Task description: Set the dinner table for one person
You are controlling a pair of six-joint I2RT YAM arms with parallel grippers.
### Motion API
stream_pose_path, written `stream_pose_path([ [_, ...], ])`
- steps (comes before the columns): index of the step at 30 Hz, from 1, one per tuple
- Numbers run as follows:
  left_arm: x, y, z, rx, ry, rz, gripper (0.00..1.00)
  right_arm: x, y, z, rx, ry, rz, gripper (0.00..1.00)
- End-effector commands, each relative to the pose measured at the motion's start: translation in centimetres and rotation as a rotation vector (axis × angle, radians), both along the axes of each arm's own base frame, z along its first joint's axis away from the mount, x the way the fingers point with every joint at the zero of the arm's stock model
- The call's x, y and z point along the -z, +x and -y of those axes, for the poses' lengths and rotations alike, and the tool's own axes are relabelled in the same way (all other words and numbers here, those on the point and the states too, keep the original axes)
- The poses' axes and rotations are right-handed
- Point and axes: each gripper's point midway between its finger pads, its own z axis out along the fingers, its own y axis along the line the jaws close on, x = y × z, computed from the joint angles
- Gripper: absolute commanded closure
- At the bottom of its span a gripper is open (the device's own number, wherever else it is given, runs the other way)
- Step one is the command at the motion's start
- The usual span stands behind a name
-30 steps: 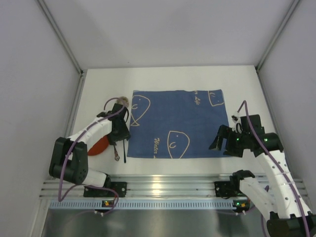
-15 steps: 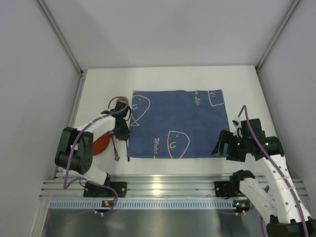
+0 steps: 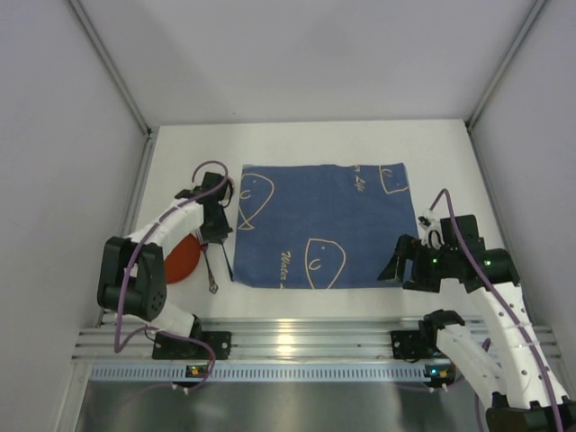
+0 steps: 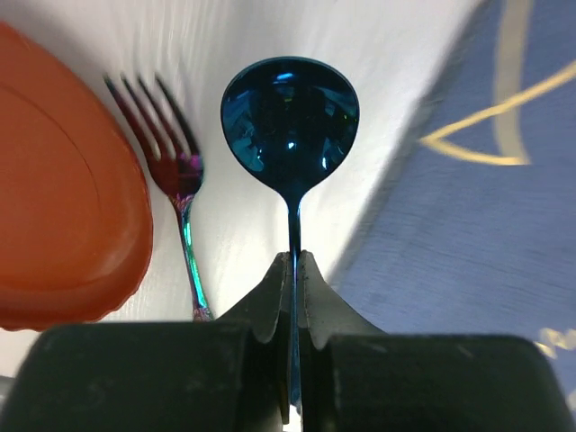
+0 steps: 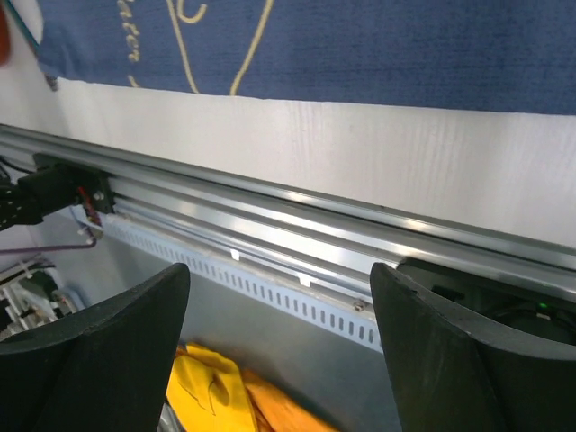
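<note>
- Nearest me, the right gripper (image 5: 279, 274) is hanging over the table by the placemat's near right corner. Its fingers are spread wide and holding nothing. It has backed slightly toward me in the last second and is still moving.
- On the left, the orange plate (image 4: 63, 198) and the fork (image 4: 177, 175) are lying just beside each other on the bare white, left of the cloth. Neither has budged.
- The change is all in the left gripper (image 4: 292, 265): it is pinching the blue spoon (image 4: 290, 112) by the handle, bowl pointing away, and it has carried the spoon a little farther from me along the cloth's left edge.
- I'm reading that as a lift or a reposition in progress, so the spoon isn't placed yet, and the plate and fork are still off the cloth.
- The blue placemat (image 3: 324, 225) is lying flat in the middle with nothing on it.
- The dinner table (image 3: 306, 144) is running under everything, from the rail out to the far wall.
</note>
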Motion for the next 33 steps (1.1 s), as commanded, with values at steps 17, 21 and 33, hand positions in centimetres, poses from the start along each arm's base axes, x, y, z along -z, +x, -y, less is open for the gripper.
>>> stream_pose_path([
  [17, -19.6, 3.2, 26.9, 0.367, -0.551, 0.302, 1.0, -9.9, 9.1, -9.2, -0.194, 0.499, 0.314, 0.33],
  [21, -20.2, 2.5, 31.3, 0.418, -0.6, 0.289, 1.0, -9.0, 10.2, -10.5, -0.198, 0.483, 0.298, 0.37],
  [33, -23.3, 1.2, 36.5, 0.489, -0.699, 0.302, 1.0, -4.6, 9.3, -13.0, -0.235, 0.385, 0.221, 0.47],
])
